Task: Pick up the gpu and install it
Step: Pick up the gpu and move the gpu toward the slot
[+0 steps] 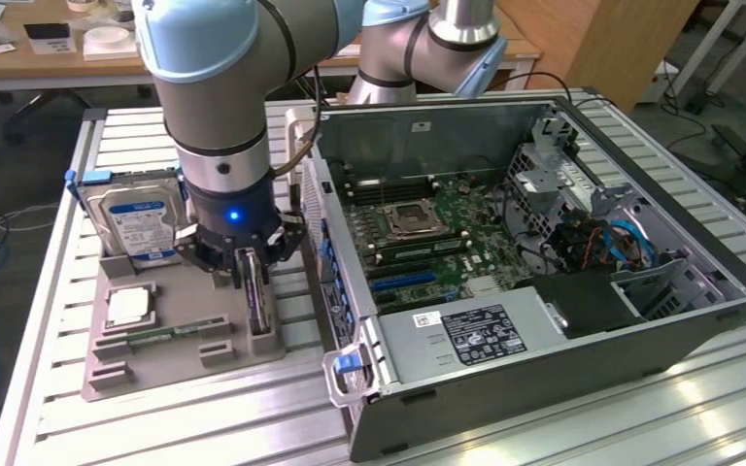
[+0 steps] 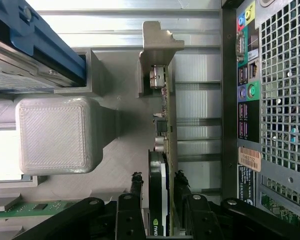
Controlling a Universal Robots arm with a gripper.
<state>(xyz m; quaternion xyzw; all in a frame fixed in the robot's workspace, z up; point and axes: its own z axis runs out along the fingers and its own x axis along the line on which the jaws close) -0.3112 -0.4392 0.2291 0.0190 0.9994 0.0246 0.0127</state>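
1. On its long edge in a slot of the grey tray, just beside the computer case, the gpu stands upright and has not yet been lifted.
2. Its long axis runs level along the tray, parallel with the case's rear panel. The end with the silver connector points away from the arm toward the tray's upright post. The dark heatsink face looks toward the hard drive, and the bare back of the board looks toward the case.
3. The claw straddles the card at a narrow gap, one finger on each side. A sliver of space shows on the heatsink side, so I judge nothing is clamped yet.
4. The step in hand looks like the grasp. It calls for staying centred across the card's thickness and square to it. The pads should meet the heatsink block and the board's back, not small parts.
5. An uneven pinch could tip the card in its slot.
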